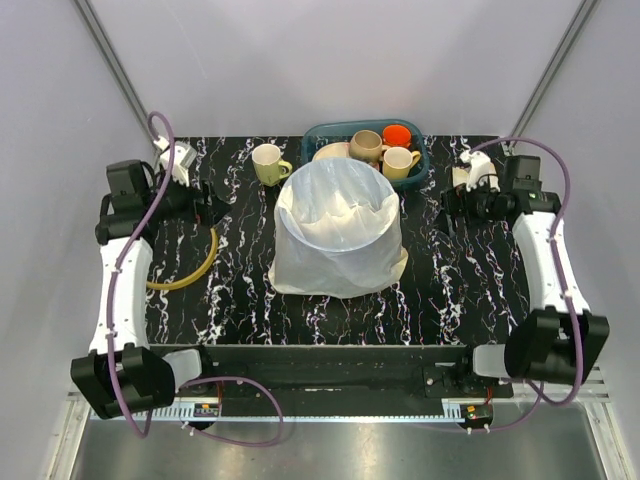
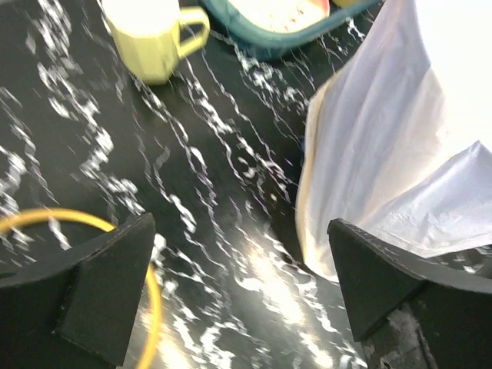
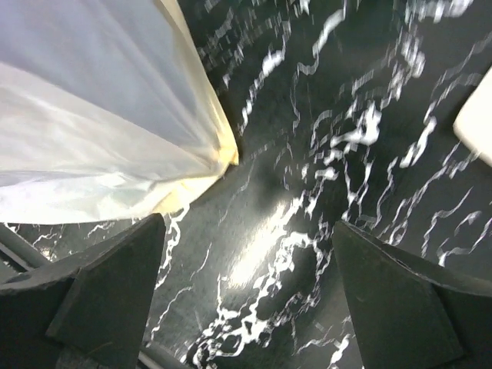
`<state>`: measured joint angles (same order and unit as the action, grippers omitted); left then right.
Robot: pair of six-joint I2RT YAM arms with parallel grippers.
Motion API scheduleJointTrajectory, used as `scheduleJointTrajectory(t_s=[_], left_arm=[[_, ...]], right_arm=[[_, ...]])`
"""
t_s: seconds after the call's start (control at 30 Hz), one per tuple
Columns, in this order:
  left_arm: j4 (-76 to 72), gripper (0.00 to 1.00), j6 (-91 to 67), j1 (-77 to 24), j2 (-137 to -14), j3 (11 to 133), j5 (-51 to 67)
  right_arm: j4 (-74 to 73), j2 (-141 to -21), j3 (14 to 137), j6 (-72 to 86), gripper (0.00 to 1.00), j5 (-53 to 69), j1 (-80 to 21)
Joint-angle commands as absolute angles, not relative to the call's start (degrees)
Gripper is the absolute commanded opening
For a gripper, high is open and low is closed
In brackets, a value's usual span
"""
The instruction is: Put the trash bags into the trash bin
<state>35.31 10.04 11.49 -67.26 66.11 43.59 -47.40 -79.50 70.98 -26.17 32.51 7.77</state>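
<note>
Left pincer (image 2: 242, 269) and right pincer (image 3: 250, 277) gape empty on either side of the trash bag (image 1: 335, 225), which drapes over and hides the trash bin mid-tabletop (image 1: 470, 280), so any regrasp should pinch the loose hem lightly without tipping anything.

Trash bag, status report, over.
Left gripper open, empty. Right gripper open, empty. Trash bag stands open-mouthed mid-scene, both grippers clear of it. Yellow ring lying loose, left side.
</note>
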Motion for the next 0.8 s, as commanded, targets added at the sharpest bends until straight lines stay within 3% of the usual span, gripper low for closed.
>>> scheduleJointTrajectory(t_s=[0.0, 0.07, 0.27, 0.5, 0.77], left_arm=[[32.0, 0.99, 28.5, 11.8, -67.9, 73.6, 48.6], [47.5, 0.99, 48.6, 11.9, -71.3, 78.2, 57.4], [58.5, 0.98, 68.7, 7.0, -78.7, 79.7, 70.4], [52.1, 0.8, 64.9, -2.0, -85.7, 80.3, 69.7], [36.9, 0.79, 56.7, -5.2, -85.4, 75.3, 70.6]], right_arm=[[-45.1, -74.2, 75.7, -33.3, 1.0, 46.0, 7.3], [-53.0, -75.8, 79.4, -45.3, 0.97, 51.1, 5.5], [-57.8, -80.3, 83.1, -52.3, 0.96, 56.2, 1.1], [-46.2, -78.6, 75.4, -51.2, 0.92, 53.4, -7.4], [-44.3, -79.2, 73.7, -53.6, 0.84, 52.9, -8.0]])
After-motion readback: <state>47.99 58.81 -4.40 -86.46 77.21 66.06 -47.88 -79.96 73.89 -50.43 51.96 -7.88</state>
